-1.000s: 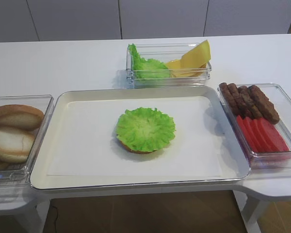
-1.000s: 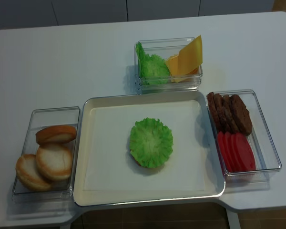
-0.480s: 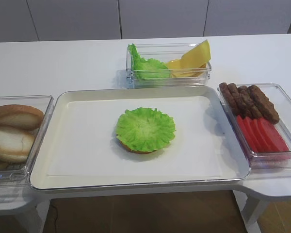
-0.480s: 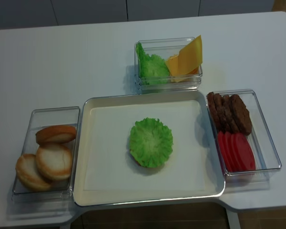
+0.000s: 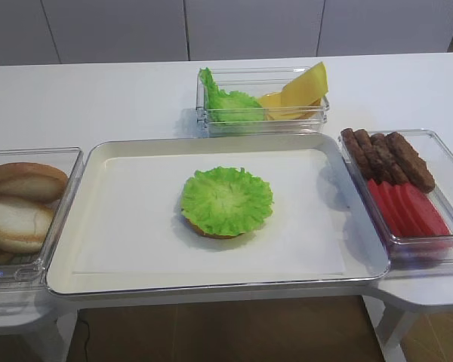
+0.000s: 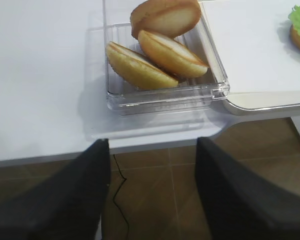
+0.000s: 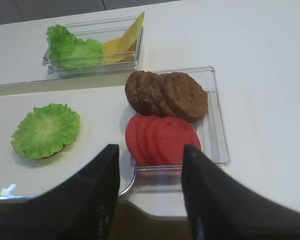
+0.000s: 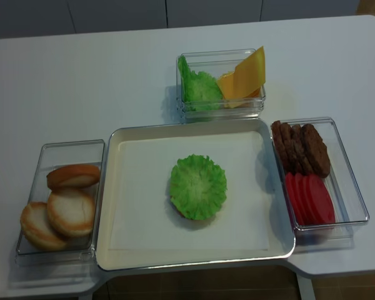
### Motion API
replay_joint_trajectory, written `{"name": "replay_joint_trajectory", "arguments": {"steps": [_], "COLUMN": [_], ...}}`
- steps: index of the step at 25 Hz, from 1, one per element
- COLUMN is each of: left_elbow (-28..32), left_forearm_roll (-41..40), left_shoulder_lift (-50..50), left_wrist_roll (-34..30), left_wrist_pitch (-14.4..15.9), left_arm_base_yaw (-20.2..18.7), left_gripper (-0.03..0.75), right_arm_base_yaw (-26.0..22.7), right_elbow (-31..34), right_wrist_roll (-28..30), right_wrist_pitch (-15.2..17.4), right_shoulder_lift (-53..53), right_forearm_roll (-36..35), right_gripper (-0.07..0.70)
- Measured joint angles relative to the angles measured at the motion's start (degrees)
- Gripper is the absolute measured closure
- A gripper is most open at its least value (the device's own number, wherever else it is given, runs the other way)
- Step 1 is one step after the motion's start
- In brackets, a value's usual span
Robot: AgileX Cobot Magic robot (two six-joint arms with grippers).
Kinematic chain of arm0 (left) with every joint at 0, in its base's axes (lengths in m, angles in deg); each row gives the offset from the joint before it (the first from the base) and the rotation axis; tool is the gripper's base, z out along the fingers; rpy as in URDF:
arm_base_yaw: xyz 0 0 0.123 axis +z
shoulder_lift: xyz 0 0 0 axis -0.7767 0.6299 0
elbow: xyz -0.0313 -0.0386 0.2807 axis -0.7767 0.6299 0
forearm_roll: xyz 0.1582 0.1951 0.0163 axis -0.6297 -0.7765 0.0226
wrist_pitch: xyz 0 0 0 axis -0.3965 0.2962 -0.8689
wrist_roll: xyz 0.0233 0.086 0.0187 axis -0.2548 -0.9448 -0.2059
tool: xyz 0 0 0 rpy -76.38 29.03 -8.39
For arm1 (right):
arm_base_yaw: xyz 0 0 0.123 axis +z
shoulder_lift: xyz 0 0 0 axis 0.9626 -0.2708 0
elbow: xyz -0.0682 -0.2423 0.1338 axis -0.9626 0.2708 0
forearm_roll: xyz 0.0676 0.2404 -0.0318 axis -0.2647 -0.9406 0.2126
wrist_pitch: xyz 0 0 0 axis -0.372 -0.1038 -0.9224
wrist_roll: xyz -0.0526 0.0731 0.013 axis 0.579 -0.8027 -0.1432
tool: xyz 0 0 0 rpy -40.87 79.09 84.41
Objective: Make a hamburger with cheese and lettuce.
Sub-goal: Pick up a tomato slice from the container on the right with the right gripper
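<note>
So far, mid-frame on the tray, we see the hamburger: bun base under lettuce. Cheese waits in the top-centre bin. Both the left tool and right tool gape, empty.

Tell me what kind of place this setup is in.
Likely a lab mock-up of a food-prep station: a white table holds a tray with the hamburger, ringed by clear bins of cheese, patties and bun halves.
</note>
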Motion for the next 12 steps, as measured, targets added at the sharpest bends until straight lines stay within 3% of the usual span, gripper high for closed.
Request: {"name": "replay_joint_trajectory", "arguments": {"steps": [5,12], "left_elbow": [0.0,0.0], "left_forearm_roll": [0.0,0.0], "left_shoulder_lift": [0.0,0.0], "left_wrist_roll": [0.0,0.0], "left_wrist_pitch": [0.0,0.0], "left_arm_base_yaw": [0.0,0.0], "left_gripper": [0.31,0.31], "right_arm_base_yaw": [0.0,0.0], "right_elbow": [-2.93,-12.87], "right_wrist_roll": [1.55,5.53], "right_wrist_pitch": [-6.11,-6.74], "right_shoulder_lift": [-10.55,-22.64], "right_forearm_roll": [-2.39,-6.38], "right_gripper": [0.314,0.312]}}
